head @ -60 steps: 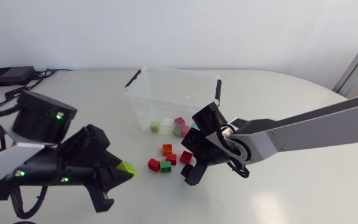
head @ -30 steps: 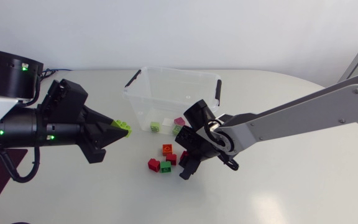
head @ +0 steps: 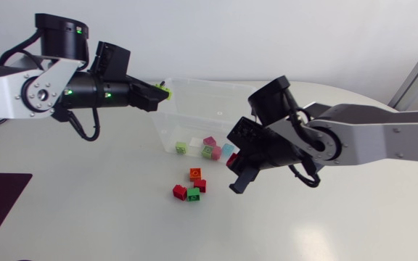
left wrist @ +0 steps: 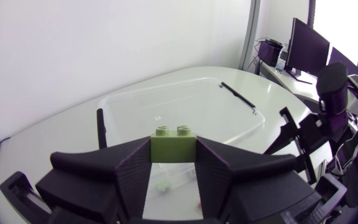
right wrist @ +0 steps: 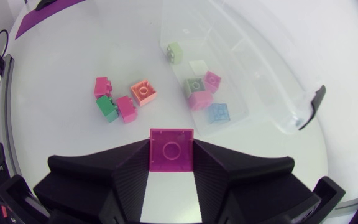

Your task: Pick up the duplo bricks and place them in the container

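**Left gripper** (head: 160, 93): fingers closed onto the lime brick (head: 165, 90) from both sides. Wrist view confirms this, w/ studs up and the brick proud of the tips. Position: at the container's (head: 209, 82) far-left corner, roughly over the rim and not clearly over the interior.

**Right gripper** (head: 234, 165): clamped on a magenta brick (right wrist: 171, 149), held clear of the table (head: 85, 203), just near-right of the container's near wall.

**Other stock:** four loose bricks (head: 191, 185) lie on the table near of the container. Approx. six more sit along the near wall, apparently inside and seen thru the clear plastic; can't confirm.

**Step in hand (judgement):** left arm delivers the lime brick; right arm follows w/ the magenta one.

**Recommendations:**
- Carry the lime brick further right, past the rim and the black handle (left wrist: 100, 127), before opening. A release at the corner risks a bounce off the edge onto the table.
- Lower into the container mouth first, as hard plastic rebounds.
- Open fully and withdraw straight back; don't clip the rim, since the container looks light and may slide.
- Stagger the arms. The right should approach over the near-right wall only once the left is clear, as the grippers would converge over a small opening.
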### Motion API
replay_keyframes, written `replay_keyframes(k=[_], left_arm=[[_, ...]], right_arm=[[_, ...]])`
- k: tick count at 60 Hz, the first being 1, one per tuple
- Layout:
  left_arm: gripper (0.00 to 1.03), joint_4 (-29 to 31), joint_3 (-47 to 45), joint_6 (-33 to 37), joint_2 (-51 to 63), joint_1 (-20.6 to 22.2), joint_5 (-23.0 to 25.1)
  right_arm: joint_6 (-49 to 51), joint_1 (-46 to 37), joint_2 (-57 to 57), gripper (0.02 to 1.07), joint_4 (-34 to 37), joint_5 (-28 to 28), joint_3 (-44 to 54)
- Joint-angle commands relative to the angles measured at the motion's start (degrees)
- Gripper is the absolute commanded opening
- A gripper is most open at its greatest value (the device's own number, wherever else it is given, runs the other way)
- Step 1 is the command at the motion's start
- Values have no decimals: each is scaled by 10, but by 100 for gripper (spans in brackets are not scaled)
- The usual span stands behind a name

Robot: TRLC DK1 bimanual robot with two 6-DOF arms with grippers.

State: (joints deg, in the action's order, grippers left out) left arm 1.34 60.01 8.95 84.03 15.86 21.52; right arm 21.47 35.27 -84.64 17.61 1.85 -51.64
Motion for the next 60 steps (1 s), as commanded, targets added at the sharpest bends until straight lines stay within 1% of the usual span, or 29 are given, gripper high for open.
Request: replay_keyframes(k=[1,4,6,8,11,12,13,14,17,20,21,25,28,30,32,33,34,36,41,43,44,46,48,51,53,54,56,59,60], left_arm=[[29,-15,54,-26,59,1,-10],[30,-17,75,-31,86,1,-15],[33,-20,96,-31,115,8,-36],[36,-23,102,-31,125,11,-44],[53,-38,108,-27,140,15,-60],[54,-39,108,-26,141,16,-60],[73,-49,108,-24,145,19,-76],[79,-55,107,-22,145,21,-77],[89,-57,104,-16,139,20,-78],[91,-57,101,-15,130,17,-77],[96,-51,92,-11,112,12,-77],[97,-44,70,-7,71,1,-70],[97,-28,53,5,39,-5,-56],[96,24,26,39,-21,-14,-15],[96,45,13,56,-42,-18,0],[96,61,-2,76,-64,-21,17],[96,74,-13,92,-77,-21,24],[96,101,-42,141,-106,-20,34],[96,129,-113,229,-146,-5,41],[96,147,-133,264,-148,3,41],[96,154,-146,281,-148,7,41],[96,158,-160,297,-148,17,41],[96,157,-179,324,-147,23,41],[96,157,-189,339,-141,30,41],[96,156,-195,354,-132,35,41],[96,154,-198,363,-123,39,41],[96,154,-198,382,-104,46,40],[96,147,-197,404,-77,55,39],[96,144,-196,413,-66,58,37]], right_arm=[[-4,-10,26,31,23,-1,-18],[-7,-14,36,31,33,-1,-30],[-10,-21,46,31,40,-1,-45],[-12,-24,48,31,44,-1,-51],[-15,-32,55,31,49,-1,-72],[-15,-34,55,31,50,-1,-73],[-17,-40,56,31,52,0,-87],[-19,-42,56,31,52,0,-93],[-21,-50,53,31,53,0,-113],[-23,-53,48,32,52,0,-125],[-27,-58,36,32,52,1,-145],[-32,-65,8,32,48,3,-182],[-41,-72,-17,32,45,4,-208],[-45,-75,-34,32,43,5,-225],[-47,-77,-48,32,37,5,-233],[-49,-78,-60,32,34,5,-241],[-50,-80,-70,33,30,6,-248],[-53,-84,-91,33,23,6,-261],[-57,-88,-131,33,13,5,-283],[-57,-89,-143,36,12,4,-290],[-57,-91,-155,41,11,4,-296],[-57,-93,-164,47,11,4,-302],[-57,-96,-178,58,15,3,-312],[-57,-99,-187,69,16,2,-318],[-57,-100,-191,82,18,1,-322],[-57,-100,-191,86,19,1,-322],[-57,-99,-186,91,21,0,-320],[-57,-99,-169,92,22,1,-311],[-57,-97,-162,95,22,1,-306]])
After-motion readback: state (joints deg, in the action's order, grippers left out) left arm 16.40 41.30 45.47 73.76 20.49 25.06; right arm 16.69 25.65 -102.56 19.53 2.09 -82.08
